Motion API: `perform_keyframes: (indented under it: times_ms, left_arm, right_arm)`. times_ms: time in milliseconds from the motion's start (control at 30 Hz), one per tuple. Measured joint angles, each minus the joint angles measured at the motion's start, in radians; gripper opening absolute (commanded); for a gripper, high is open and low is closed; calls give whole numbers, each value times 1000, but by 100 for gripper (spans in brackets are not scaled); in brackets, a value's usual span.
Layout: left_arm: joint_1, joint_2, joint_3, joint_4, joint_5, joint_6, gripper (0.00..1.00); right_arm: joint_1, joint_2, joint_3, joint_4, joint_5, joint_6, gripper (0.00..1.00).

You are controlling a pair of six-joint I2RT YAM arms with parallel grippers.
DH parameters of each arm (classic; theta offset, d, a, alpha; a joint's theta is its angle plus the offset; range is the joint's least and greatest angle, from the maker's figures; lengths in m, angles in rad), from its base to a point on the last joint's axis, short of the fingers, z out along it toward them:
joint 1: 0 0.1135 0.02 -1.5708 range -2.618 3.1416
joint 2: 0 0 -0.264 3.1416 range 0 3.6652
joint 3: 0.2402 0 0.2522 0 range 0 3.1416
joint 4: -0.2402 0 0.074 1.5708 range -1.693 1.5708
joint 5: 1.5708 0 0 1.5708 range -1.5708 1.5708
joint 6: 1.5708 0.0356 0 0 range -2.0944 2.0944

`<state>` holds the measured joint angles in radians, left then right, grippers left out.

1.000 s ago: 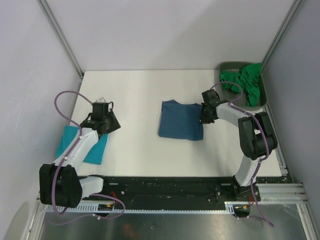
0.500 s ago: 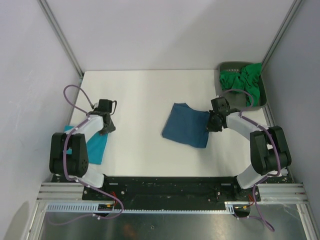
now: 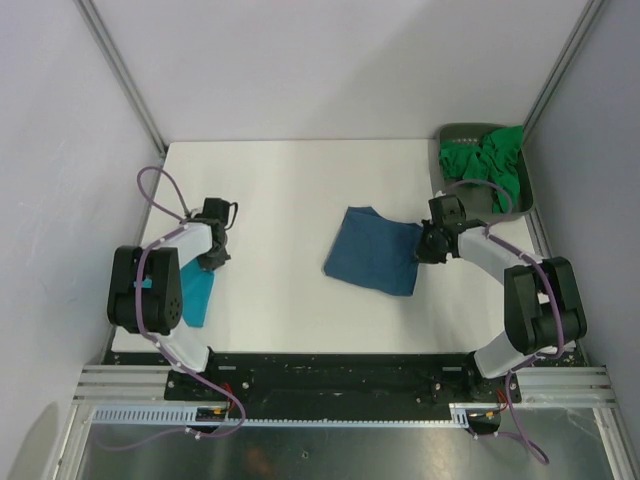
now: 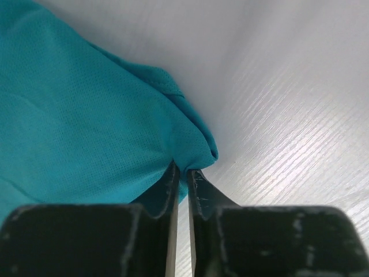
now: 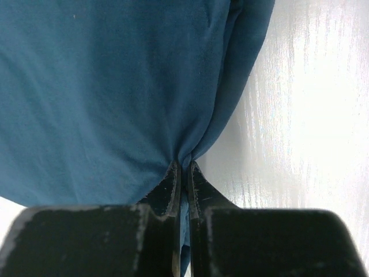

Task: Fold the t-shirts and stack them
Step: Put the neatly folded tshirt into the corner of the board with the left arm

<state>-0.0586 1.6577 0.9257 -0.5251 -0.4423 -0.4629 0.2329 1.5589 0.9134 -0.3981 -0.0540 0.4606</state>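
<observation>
A dark steel-blue t-shirt (image 3: 372, 250), folded into a rough rectangle, lies mid-table, turned a little askew. My right gripper (image 3: 427, 248) is shut on its right edge; in the right wrist view the cloth (image 5: 104, 86) bunches between the closed jaws of my right gripper (image 5: 185, 166). A folded turquoise t-shirt (image 3: 195, 292) lies at the left edge, mostly hidden under my left arm. My left gripper (image 3: 211, 260) is shut on its far right corner; the left wrist view shows the turquoise cloth (image 4: 86, 115) pinched in my left gripper (image 4: 183, 169). Bright green t-shirts (image 3: 492, 165) lie crumpled in the tray.
The dark grey tray (image 3: 450, 135) stands at the back right corner against the right wall. Metal frame posts run along both sides. White table (image 3: 280, 190) lies between the two shirts and behind them.
My right gripper pulled the dark blue shirt a little to the right and turned it askew. My left gripper drew back onto the turquoise shirt's corner, and the left arm now covers more of it.
</observation>
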Motion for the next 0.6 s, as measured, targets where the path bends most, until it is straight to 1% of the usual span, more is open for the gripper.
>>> perform_keyframes:
  times_ms: [33, 100, 300, 467, 600]
  left_arm:
    - [0, 2, 1, 0, -1, 1, 2]
    - [-3, 2, 4, -3, 0, 2, 1]
    - [-42, -3, 6, -4, 27, -33, 0]
    - [-154, -14, 14, -12, 85, -137, 0]
    - [-258, -9, 62, -24, 118, -247, 0]
  right_arm:
    - [-2, -3, 0, 0, 0, -2, 1]
    - [-5, -11, -1, 0, 0, -6, 1]
    - [-27, -31, -20, -2, 3, -11, 1]
    - [-48, -36, -41, -4, 5, -11, 0]
    - [-68, -37, -49, -12, 7, -11, 0]
